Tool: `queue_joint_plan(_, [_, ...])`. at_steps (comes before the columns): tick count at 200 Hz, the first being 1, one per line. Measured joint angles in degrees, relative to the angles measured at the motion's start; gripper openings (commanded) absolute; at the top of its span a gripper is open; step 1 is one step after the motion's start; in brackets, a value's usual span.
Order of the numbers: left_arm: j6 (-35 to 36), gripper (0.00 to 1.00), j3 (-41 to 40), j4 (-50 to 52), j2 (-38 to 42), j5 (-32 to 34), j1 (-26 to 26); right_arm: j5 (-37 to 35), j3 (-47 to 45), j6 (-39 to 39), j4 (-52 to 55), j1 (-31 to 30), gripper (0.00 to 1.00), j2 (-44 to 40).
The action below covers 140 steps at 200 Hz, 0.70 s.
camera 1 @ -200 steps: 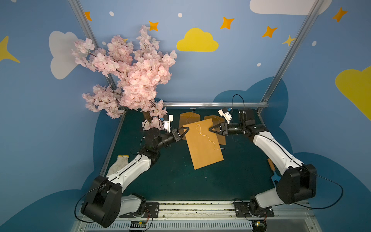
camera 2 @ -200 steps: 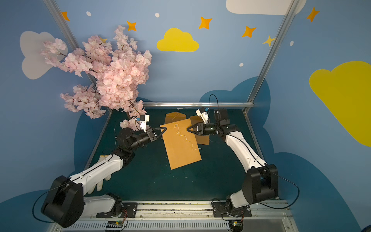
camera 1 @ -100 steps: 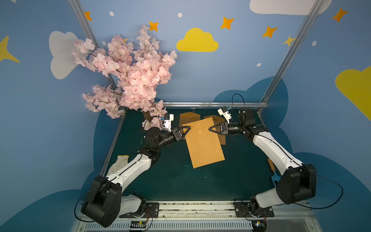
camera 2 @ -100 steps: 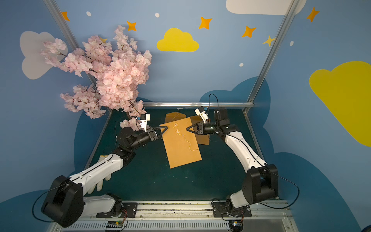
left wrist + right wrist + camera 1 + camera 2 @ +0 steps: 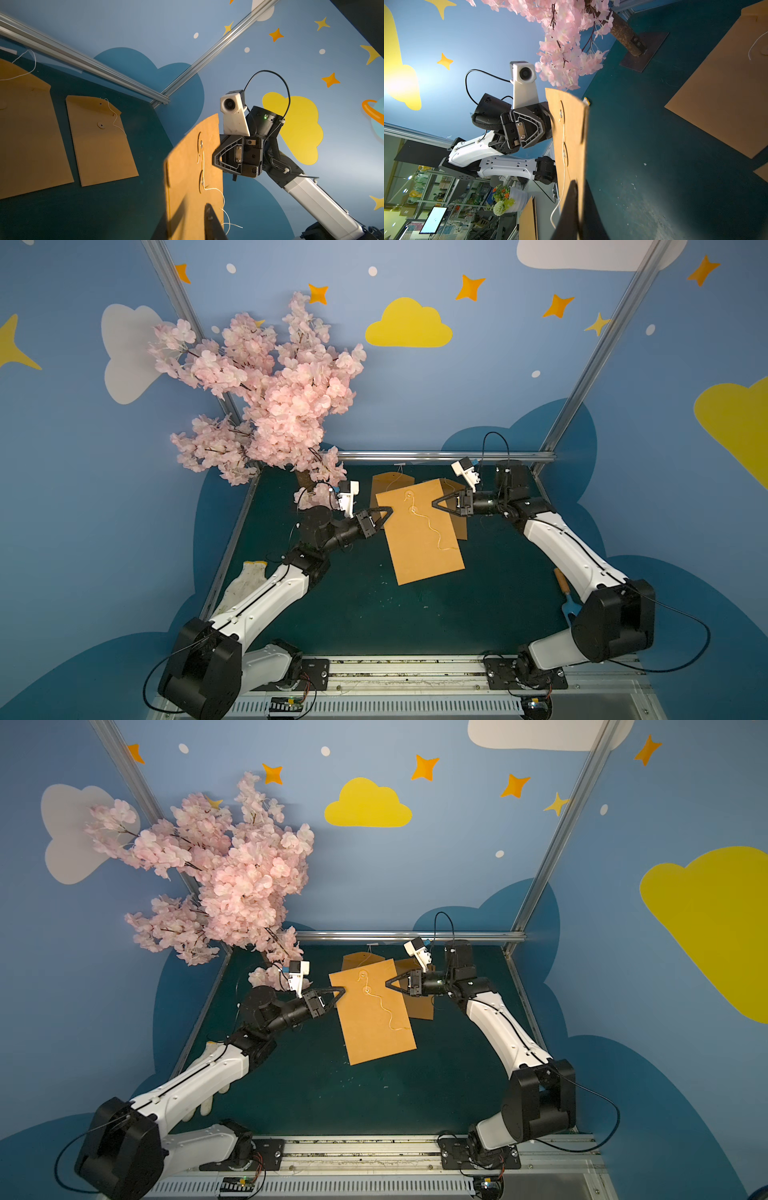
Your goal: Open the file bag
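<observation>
Blue walls painted with clouds and stars enclose a dark green surface [image 5: 374, 614]. A pink blossom tree [image 5: 270, 406] stands at its far left corner.

**Top views.** In both top views the file bag [image 5: 419, 539] is lifted above the surface, spanning the gap between the two arms near the far rail. The right gripper [image 5: 436, 502] meets its right edge near the top, with the jaws clenched on the card. The left gripper [image 5: 386, 514] meets the left edge, but these views do not show whether its jaws clamp. The string [image 5: 432, 531] runs between the two buttons, then trails loose down the face. Spare bags [image 5: 390, 483] lie flat behind.

**Left wrist view.** The file bag [image 5: 187, 197] is seen nearly edge-on, close to the lens. One finger [image 5: 209, 220] of the left gripper lies against its face. The opposing finger shows past the bag's edge on its other side, so the bag is gripped between the two. The right gripper [image 5: 215, 161] pinches the far edge.

**Right wrist view.** The left gripper [image 5: 548, 126] sits at the opposite edge. The flap lies flat against the body.

**Status (judgement).** The winding appears largely undone. Remaining steps: free any last turn of string, then lift the flap.
</observation>
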<state>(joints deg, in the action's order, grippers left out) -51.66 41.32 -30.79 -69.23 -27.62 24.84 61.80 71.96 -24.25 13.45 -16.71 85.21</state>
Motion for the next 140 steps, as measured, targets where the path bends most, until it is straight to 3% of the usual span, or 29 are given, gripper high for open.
queue_joint_plan(23, [-0.1, 0.11, -0.3, 0.3, 0.0, 0.9, 0.1, 0.1, 0.0, -0.2, -0.4, 0.1, 0.00, -0.2])
queue_joint_plan(106, [-3.5, 0.02, -0.4, -5.5, -2.4, 0.3, 0.3, -0.3, -0.1, 0.7, -0.7, 0.2, 0.00, -1.4])
queue_joint_plan(140, [-5.6, 0.03, -1.1, -9.8, -3.8, -0.5, 0.2, -0.8, -0.2, 1.0, -0.9, 0.5, 0.14, -1.6])
